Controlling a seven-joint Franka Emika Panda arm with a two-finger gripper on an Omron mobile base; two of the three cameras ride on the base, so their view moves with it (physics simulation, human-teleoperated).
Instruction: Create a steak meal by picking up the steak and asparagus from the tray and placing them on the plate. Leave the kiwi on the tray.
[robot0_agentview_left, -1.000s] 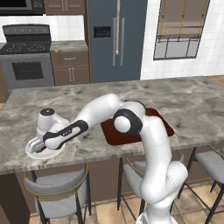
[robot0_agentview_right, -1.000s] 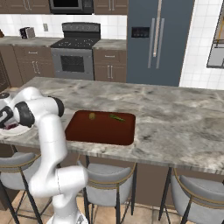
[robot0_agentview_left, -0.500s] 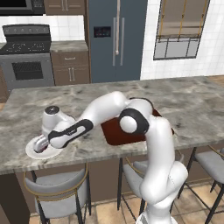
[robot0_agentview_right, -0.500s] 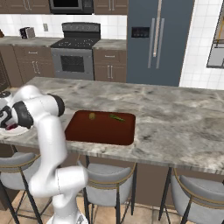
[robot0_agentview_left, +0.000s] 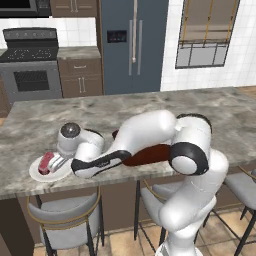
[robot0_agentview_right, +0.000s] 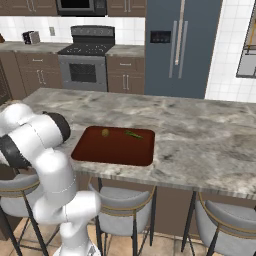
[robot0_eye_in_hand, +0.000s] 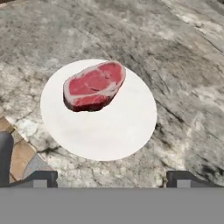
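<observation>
Marbled grey counter is spreading under us as we are hovering our gripper (robot0_eye_in_hand: 111, 177), its tips wide apart and holding nothing, above the plate (robot0_eye_in_hand: 113, 135) where the steak (robot0_eye_in_hand: 93, 86) is lying. Next, we judge, we are needing the asparagus (robot0_agentview_right: 133, 134) beside the kiwi (robot0_agentview_right: 105, 132) on the tray (robot0_agentview_right: 114, 149). No writing is showing.

The arm (robot0_agentview_left: 150, 135) reaches far left, jaws spread and empty.
</observation>
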